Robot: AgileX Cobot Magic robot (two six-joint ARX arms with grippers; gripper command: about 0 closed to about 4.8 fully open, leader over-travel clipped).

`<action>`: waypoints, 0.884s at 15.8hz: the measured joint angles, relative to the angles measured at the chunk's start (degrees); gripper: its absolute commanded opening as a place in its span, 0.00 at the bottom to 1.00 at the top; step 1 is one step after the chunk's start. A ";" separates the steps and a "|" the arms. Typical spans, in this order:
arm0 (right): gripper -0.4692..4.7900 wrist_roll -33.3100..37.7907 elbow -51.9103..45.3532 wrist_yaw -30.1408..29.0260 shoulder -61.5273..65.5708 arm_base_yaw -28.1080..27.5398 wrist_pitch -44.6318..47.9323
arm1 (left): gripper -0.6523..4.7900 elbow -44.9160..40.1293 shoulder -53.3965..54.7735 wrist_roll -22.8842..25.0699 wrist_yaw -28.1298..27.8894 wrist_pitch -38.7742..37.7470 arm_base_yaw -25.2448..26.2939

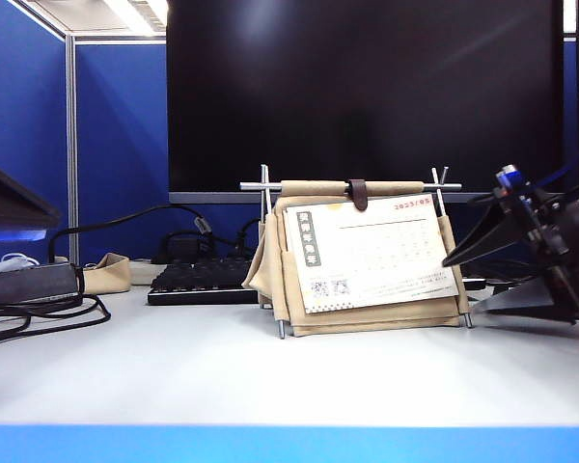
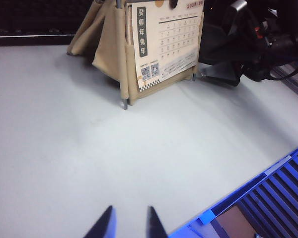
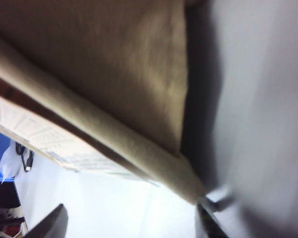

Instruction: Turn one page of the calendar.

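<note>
Thin paper page, right gripper at its right edge

Beige fabric stand (image 1: 367, 313) with metal rods at centre of white table (image 1: 174, 376), in front of black monitor (image 1: 367, 87). Calendar (image 1: 367, 256) leaning on stand front; page (image 1: 372, 260) facing near side, slightly tilted. Right gripper (image 1: 482, 241) spread wide, just beside right edge of stand; contact not confirmable. Left gripper (image 2: 128, 223) low over near table, well apart from calendar, part-way spread, holding nothing. Judged: page light, floppy, easily creased or torn at punched edge. Best hold likely free right or lower edge, light pinch, single sheet only. Stand probably light; may slide.
</note>
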 measured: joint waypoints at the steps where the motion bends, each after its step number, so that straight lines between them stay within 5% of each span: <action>1: 0.71 0.26 0.00 -0.13 0.42 0.55 0.00 | 0.28 0.00 0.00 0.00 0.00 0.00 0.00; 8: 0.71 12.98 0.00 -1.55 3.06 2.62 14.97 | 0.28 0.00 0.00 0.00 -0.04 0.02 0.00; 14: 0.71 14.32 0.31 -2.29 4.09 2.56 17.16 | 0.28 0.00 0.07 0.00 -0.20 0.00 0.00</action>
